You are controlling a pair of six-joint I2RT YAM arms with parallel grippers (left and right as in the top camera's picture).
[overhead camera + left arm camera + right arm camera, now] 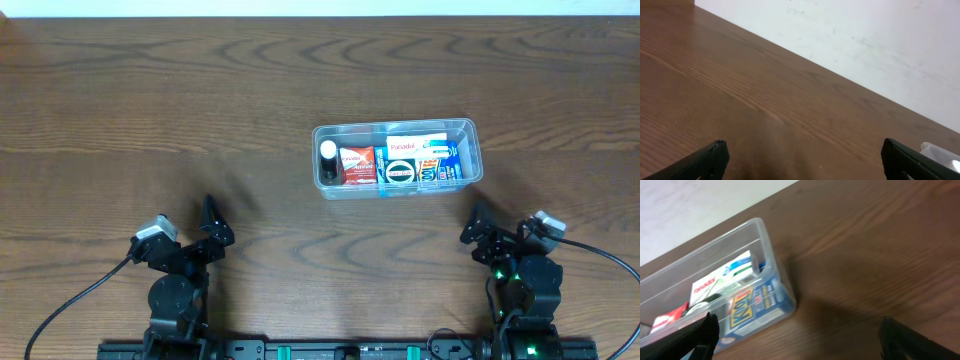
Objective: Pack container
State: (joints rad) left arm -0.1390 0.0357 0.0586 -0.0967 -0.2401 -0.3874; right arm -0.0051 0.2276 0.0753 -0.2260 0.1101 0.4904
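Packed container on the table, left arm idle, right arm moving

The clear container [350, 128] sits ahead and left of the right gripper [478, 226], untouched, holding a red box [357, 165], white box [415, 145], blue box [448, 163] and white-capped bottle [328, 155]. It lies well to the right of the left gripper [210, 224]. Both sets of jaws are spread wide, holding nothing. The wood-grain table [150, 100] meets a white wall [865, 40].

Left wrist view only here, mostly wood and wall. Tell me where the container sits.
Observer: The container is on the table, right of centre, ahead of the right pincer.
Operator: List what's inside.
Observer: A white-capped bottle at its left end, then a red box, a round black-and-white item, a white box and a blue box.
Operator: Report the right pincer.
Observer: Open, holding nothing, short of the container.
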